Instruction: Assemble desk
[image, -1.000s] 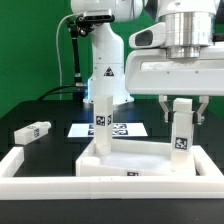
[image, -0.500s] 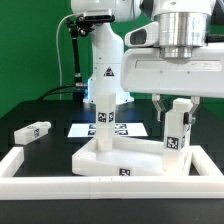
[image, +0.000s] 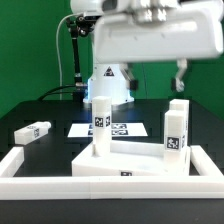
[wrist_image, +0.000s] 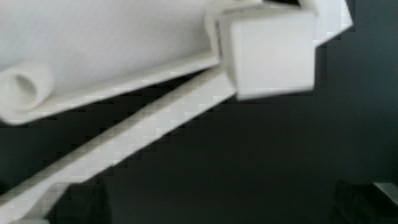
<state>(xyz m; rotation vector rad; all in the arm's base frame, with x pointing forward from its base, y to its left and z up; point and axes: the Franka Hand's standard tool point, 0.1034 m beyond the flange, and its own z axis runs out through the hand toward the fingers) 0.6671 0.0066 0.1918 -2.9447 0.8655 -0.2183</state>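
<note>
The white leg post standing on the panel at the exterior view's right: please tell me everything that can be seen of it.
The short square white plastic leg post stands upright on the corner of the white rectangular rimmed panel at the exterior view's right. It bears a small black-and-white square tag on its front face, in the lower half. Its foot touches the panel. Nothing holds it: the two-finger gripper hangs above it, apart from it. The wrist view shows its square end from above.
</note>
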